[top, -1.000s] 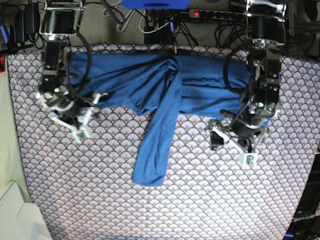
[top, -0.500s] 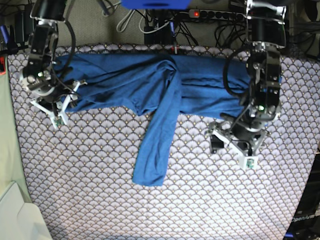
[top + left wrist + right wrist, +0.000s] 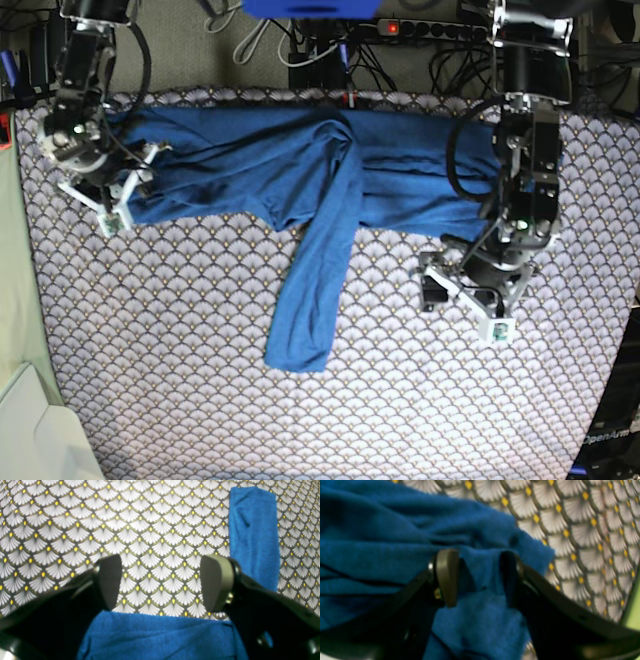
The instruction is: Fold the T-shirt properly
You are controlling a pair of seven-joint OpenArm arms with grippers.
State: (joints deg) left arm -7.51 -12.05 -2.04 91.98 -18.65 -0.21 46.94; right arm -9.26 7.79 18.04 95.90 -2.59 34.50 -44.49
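The T-shirt, plain medium blue and long-sleeved, is lying spread and rumpled across the far bench, one sleeve trailing toward the near edge.

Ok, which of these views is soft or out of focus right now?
Right wrist view: blurred throughout, T-shirt folds and right gripper smeared. Left wrist view: cover pattern sharp, left gripper fingers slightly soft. Base view: evenly lit, reasonably sharp.

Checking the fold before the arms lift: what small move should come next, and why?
Probably lower the right end effector: its open fingers are still above a bunched edge of the T-shirt. The left end effector hangs open over bare table cover, gripping nothing.
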